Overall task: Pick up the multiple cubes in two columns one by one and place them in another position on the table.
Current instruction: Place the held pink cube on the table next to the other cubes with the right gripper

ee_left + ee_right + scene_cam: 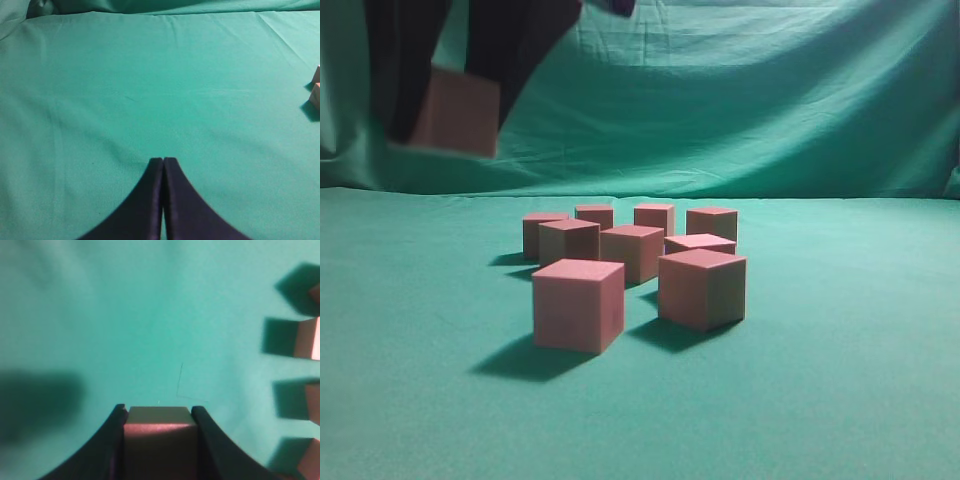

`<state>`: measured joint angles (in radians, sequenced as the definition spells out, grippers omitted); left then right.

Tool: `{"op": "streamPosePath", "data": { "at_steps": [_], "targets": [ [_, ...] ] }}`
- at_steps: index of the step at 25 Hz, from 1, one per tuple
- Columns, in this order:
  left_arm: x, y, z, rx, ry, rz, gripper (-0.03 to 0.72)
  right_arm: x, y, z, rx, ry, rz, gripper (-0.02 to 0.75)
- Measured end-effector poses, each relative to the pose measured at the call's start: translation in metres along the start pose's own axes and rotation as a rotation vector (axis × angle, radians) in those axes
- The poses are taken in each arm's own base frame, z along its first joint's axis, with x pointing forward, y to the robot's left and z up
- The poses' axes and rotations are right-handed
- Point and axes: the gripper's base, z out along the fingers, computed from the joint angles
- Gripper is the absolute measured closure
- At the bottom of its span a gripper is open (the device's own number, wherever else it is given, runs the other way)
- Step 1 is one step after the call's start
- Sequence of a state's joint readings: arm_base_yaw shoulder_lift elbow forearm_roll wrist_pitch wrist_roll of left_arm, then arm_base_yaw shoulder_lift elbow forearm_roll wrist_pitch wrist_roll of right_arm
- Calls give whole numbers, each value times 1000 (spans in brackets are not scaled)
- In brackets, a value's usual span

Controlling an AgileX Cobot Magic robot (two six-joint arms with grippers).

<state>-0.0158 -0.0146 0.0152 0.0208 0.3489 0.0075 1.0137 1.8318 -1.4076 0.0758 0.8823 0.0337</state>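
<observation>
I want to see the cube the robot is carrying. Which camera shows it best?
The right wrist view: the held cube fills the space between the right gripper's dark fingers, sharp and close. The exterior view shows it blurred, high at top left above the table. The left wrist view misses it.

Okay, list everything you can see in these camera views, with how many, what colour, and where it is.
cubes on the table: nine visible in the exterior view, pinkish-red with tan-looking sides, clustered in two rough columns near the middle of the cloth.
held cube: one, same pinkish-red, gripped in the air, upper left of the exterior view.
table: one, green cloth, faint creases, under everything.
backdrop cloth: one, green, wrinkled, hanging upright behind the table.
right claw: one, black, closed on the held cube, above bare cloth.
left claw: one, black, shut and empty, over bare cloth left of the cubes.
</observation>
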Motion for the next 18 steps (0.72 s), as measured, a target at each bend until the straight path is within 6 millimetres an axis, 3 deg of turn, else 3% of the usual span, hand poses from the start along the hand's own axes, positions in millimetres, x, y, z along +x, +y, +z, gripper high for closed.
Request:
{"op": "streamPosePath", "data": {
  "at_steps": [6, 18],
  "targets": [
    [0, 0, 0, 0, 0, 0, 688, 1, -6, 31, 43, 36, -28, 485],
    [0, 0, 0, 0, 0, 0, 688, -1, -12, 61, 102, 35, 23, 485]
  ]
}}
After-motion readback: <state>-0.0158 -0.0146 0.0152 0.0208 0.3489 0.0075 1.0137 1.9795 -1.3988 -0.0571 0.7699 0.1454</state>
